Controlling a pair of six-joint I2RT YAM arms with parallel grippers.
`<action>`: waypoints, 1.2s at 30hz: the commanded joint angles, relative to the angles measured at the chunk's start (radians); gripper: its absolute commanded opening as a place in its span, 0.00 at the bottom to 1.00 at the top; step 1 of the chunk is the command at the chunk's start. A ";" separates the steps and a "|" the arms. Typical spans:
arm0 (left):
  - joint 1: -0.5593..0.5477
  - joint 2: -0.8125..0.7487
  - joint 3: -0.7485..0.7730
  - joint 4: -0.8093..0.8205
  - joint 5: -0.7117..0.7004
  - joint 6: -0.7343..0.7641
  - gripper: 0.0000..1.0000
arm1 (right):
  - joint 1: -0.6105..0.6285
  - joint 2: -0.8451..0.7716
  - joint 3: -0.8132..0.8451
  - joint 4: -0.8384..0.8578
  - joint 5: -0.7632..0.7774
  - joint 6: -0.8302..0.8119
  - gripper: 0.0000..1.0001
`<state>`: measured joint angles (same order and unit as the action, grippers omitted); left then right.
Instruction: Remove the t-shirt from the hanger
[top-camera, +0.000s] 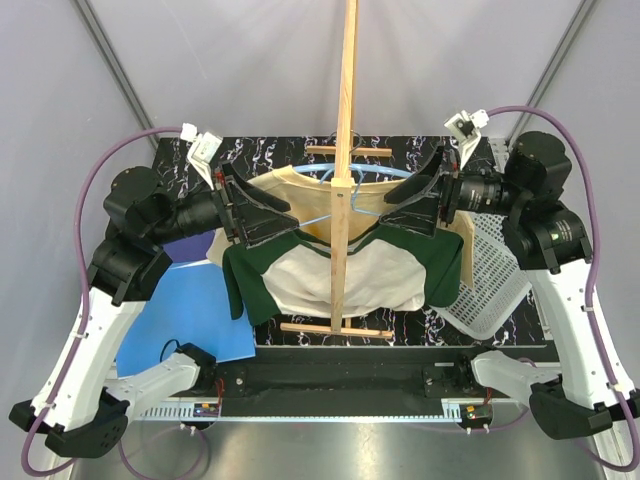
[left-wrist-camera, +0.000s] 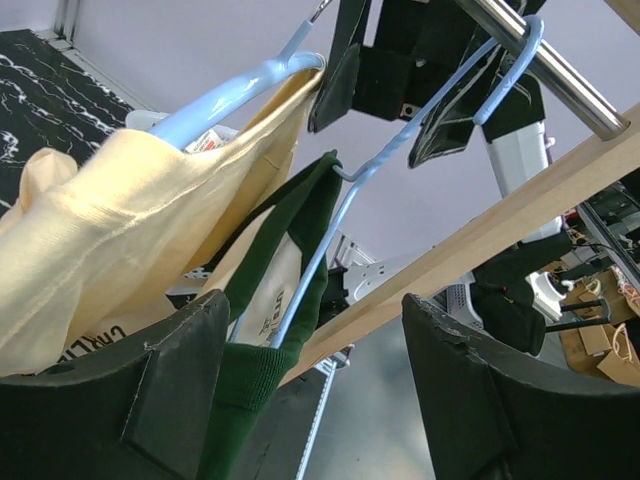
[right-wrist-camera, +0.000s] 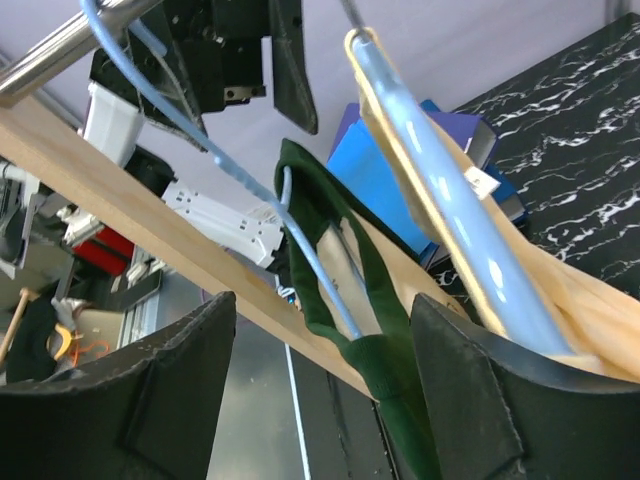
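A wooden rack (top-camera: 343, 150) stands upright in the middle of a black marbled tabletop (top-camera: 250, 155). Two shirts hang from its metal rod (left-wrist-camera: 550, 65), each on its own hanger.

The green shirt (top-camera: 385, 275), white in the body with dark green sleeves and collar, hangs at the front on a thin blue wire hanger (left-wrist-camera: 317, 250). Just behind it a cream shirt (top-camera: 300, 200) hangs on a thick pale-blue hanger (right-wrist-camera: 440, 190).

The two arms reach in from opposite sides at shoulder height and face each other across the rack.

The left hand (top-camera: 270, 215) is at the green shirt's left shoulder. Its fingers are spread wide, with the green fabric and the wire hanger in the gap between them. The cloth lies close to one finger (left-wrist-camera: 170, 390), but nothing is pinched.

The right hand (top-camera: 400, 210) is at the other shoulder. It is also wide open, with the green collar edge and both hangers showing between its fingers. It grips nothing.

A blue sheet (top-camera: 190, 310) lies flat on the tabletop to the left of the rack. A white mesh basket (top-camera: 495, 285) sits to the right.
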<state>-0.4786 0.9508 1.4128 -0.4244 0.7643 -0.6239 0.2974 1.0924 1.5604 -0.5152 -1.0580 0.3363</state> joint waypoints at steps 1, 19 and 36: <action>0.003 -0.003 -0.006 0.070 0.044 -0.037 0.73 | 0.066 -0.014 0.021 0.020 0.021 -0.052 0.75; 0.003 -0.011 -0.052 0.127 0.081 -0.123 0.67 | 0.204 0.017 -0.050 0.076 0.154 -0.122 0.36; 0.003 0.057 0.052 0.092 0.159 -0.068 0.66 | 0.281 -0.011 -0.150 0.224 0.325 -0.108 0.08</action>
<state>-0.4778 0.9909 1.4132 -0.3500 0.8772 -0.7036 0.5743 1.1282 1.4708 -0.4034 -0.8005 0.1989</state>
